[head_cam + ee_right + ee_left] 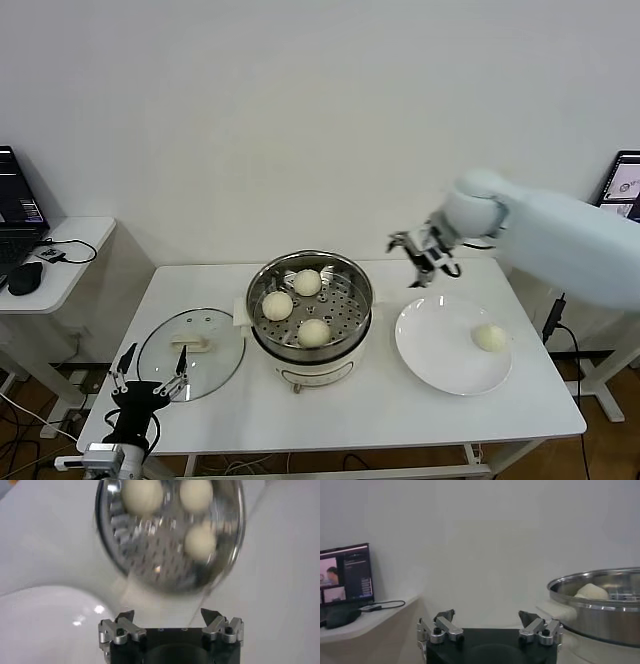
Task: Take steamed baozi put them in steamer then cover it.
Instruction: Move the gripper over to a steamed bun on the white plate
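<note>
Three steamed baozi (313, 332) already sit on the perforated tray inside the steamer (355, 325), which stands at the middle of the worktop (350, 405); the fourth (489, 338) lies alone on the white plate (430, 350) to the steamer's right. So by my reckoning the loading is three-quarters done, with one bun to move and the covering not yet begun

Right claw (428, 258) hangs in the air above the far edge of the plate, between plate and steamer, jaws spread wide and holding nothing; its wrist view looks down on the steamer with the three buns in it. It looks placed to go for the last bun, though it is not yet over it

Left claw (150, 378) is raised at the near-left corner of the worktop, just beside the cover (215, 340), also spread open and empty. The cover lies flat on the worktop left of the steamer, handle up, touching or nearly touching the steamer's side. What remains: last bun in, then the cover on
</note>
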`<state>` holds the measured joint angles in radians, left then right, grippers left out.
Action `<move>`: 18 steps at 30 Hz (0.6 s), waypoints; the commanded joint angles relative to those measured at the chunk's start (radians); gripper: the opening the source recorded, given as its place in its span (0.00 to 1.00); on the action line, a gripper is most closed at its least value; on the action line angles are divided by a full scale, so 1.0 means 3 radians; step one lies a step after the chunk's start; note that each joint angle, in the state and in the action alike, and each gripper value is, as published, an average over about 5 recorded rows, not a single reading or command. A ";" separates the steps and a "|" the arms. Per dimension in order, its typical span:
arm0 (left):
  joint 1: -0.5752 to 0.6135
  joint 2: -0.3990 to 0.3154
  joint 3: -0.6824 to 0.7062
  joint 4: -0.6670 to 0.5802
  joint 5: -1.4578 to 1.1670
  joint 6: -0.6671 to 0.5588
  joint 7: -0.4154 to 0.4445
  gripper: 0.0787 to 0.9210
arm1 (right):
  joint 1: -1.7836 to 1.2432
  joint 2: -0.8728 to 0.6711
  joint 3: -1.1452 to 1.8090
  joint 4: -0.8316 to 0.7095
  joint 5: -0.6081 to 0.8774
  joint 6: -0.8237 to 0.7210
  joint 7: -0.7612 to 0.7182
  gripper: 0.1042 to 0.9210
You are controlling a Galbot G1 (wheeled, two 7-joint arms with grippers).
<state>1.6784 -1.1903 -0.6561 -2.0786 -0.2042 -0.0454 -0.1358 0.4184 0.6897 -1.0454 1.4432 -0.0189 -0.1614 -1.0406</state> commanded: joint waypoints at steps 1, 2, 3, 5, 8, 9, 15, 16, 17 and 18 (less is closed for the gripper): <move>-0.0014 0.0039 0.0017 0.0040 0.0004 0.0012 0.0006 0.88 | -0.1122 -0.0757 0.0886 -0.0143 -0.0264 -0.0279 -0.0117 0.88; -0.0015 0.0041 0.0017 0.0045 0.0006 0.0014 0.0007 0.88 | -0.1264 -0.0762 0.0988 -0.0168 -0.0313 -0.0264 -0.0115 0.88; -0.0014 0.0042 0.0018 0.0050 0.0007 0.0015 0.0007 0.88 | -0.1386 -0.0760 0.1086 -0.0197 -0.0363 -0.0246 -0.0112 0.88; -0.0009 0.0042 0.0019 0.0056 0.0010 0.0017 0.0009 0.88 | -0.1599 -0.0742 0.1260 -0.0266 -0.0452 -0.0214 -0.0105 0.88; -0.0003 0.0036 0.0021 0.0060 0.0016 0.0019 0.0010 0.88 | -0.1786 -0.0677 0.1431 -0.0393 -0.0561 -0.0167 -0.0085 0.88; -0.0001 0.0033 0.0021 0.0060 0.0019 0.0019 0.0011 0.88 | -0.1828 -0.0647 0.1469 -0.0441 -0.0601 -0.0152 -0.0076 0.88; 0.0013 0.0019 0.0016 0.0059 0.0025 0.0021 0.0012 0.88 | -0.1906 -0.0415 0.1559 -0.0701 -0.0859 -0.0084 -0.0025 0.88; 0.0015 0.0018 0.0013 0.0058 0.0025 0.0020 0.0012 0.88 | -0.1910 -0.0377 0.1563 -0.0738 -0.0892 -0.0077 -0.0017 0.88; 0.0018 0.0017 0.0009 0.0058 0.0025 0.0020 0.0012 0.88 | -0.1913 -0.0339 0.1566 -0.0770 -0.0918 -0.0072 -0.0010 0.88; 0.0020 0.0017 0.0005 0.0057 0.0024 0.0020 0.0012 0.88 | -0.1919 -0.0298 0.1568 -0.0807 -0.0944 -0.0069 -0.0005 0.88</move>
<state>1.6827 -1.1864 -0.6521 -2.0616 -0.1968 -0.0395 -0.1324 -0.0227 0.5620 -0.6880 1.3043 -0.1955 -0.1854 -1.0457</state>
